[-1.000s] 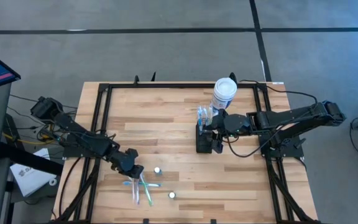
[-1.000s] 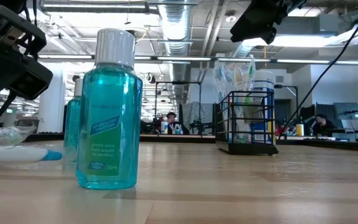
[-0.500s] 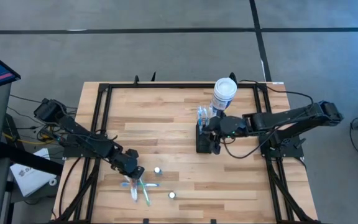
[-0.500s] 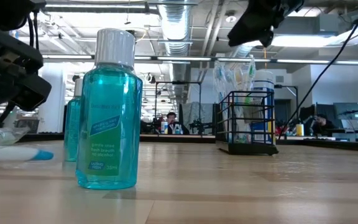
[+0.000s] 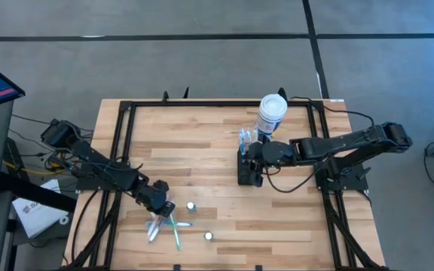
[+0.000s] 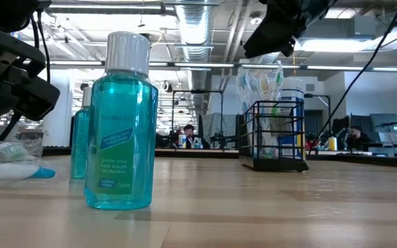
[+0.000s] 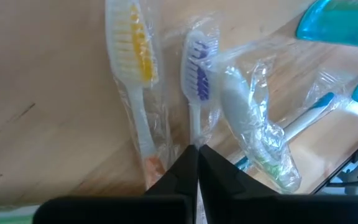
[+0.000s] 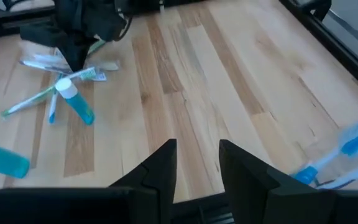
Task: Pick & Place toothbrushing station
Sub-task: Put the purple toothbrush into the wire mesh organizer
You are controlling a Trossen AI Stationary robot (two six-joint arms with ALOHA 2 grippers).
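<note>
The toothbrushing station (image 5: pixel 245 172), a small black wire caddy (image 6: pixel 274 141), stands upright on the table right of centre with wrapped toothbrushes (image 5: pixel 246 138) sticking up out of it. My right gripper (image 5: pixel 256 159) hangs open just above it, its fingers (image 8: pixel 166 167) apart with nothing between them. Near the table's front left, my left gripper (image 5: pixel 159 214) is shut on a purple-bristled wrapped toothbrush (image 7: pixel 197 81) in a loose heap. A yellow-bristled one (image 7: pixel 133 62) lies beside it. My left gripper pinches the purple-bristled toothbrush by its handle (image 7: pixel 193 138), through the clear wrapper, between its two fingers. The fingers come slanting down from above, roughly in line with the handle. The brush's head end (image 7: pixel 197 74) lies flat on the wood.
A white canister with a blue label (image 5: pixel 271 113) stands just behind the caddy. Two teal mouthwash bottles (image 5: pixel 191 205) (image 5: pixel 208 235) stand near the front; one (image 6: pixel 121 124) fills the low view. More wrapped toothbrushes (image 5: pixel 173 232) lie around my left gripper. Black frame rails (image 5: pixel 123 135) border the table.
The heap of wrapped toothbrushes under my left gripper has shifted: one brush has turned about on the wood and slid a little toward the table's left edge. My right gripper has edged toward the table's left and slightly down, over the caddy, still open.
</note>
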